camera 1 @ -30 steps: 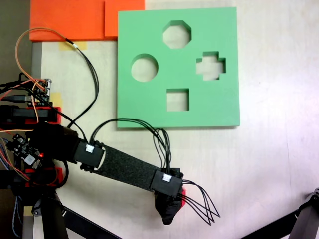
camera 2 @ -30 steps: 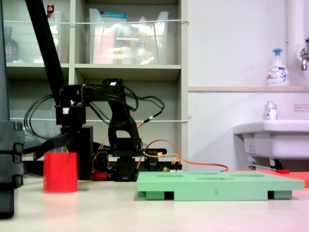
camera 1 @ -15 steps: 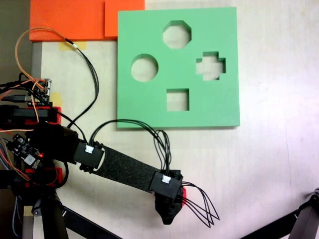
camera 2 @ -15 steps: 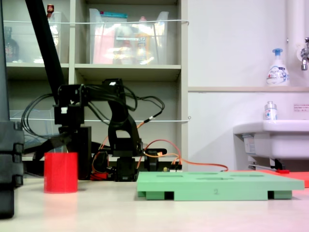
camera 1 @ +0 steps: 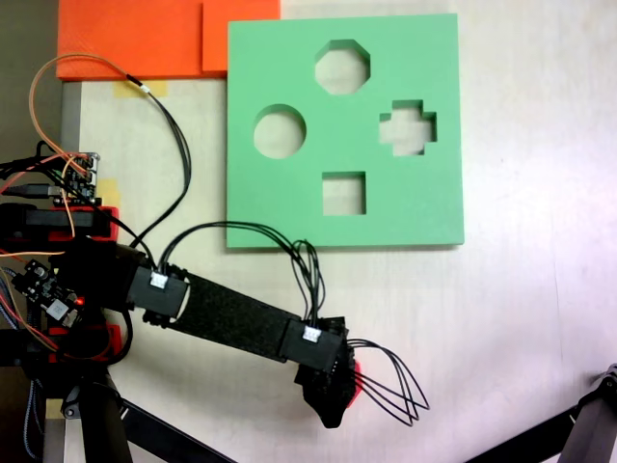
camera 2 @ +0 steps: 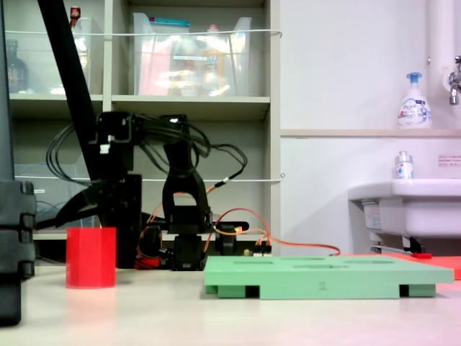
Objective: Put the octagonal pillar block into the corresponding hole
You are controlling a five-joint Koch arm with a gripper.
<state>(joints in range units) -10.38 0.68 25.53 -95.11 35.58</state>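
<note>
Green foam board (camera 1: 405,207) with its octagonal cutout (camera 1: 342,67) holding nothing.

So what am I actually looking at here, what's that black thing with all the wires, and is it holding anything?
The black thing is a small hobby robot arm: a few motor joints linked together, with a gripper at its end. The wires carry power and signals to the motors.

One picture is taken from above, looking down on the table. The other is taken low from the side, at table height, with shelves and a sink behind.

On the table lies a square green foam board with four cutouts: an eight-sided hole, a round one, a cross and a square. The red block stands on the table, apart from the board; from above just a sliver of red peeks out beside the arm's end.

The gripper hangs over the block. Whether it is open or closed I cannot tell, and the block does not look lifted.
</note>
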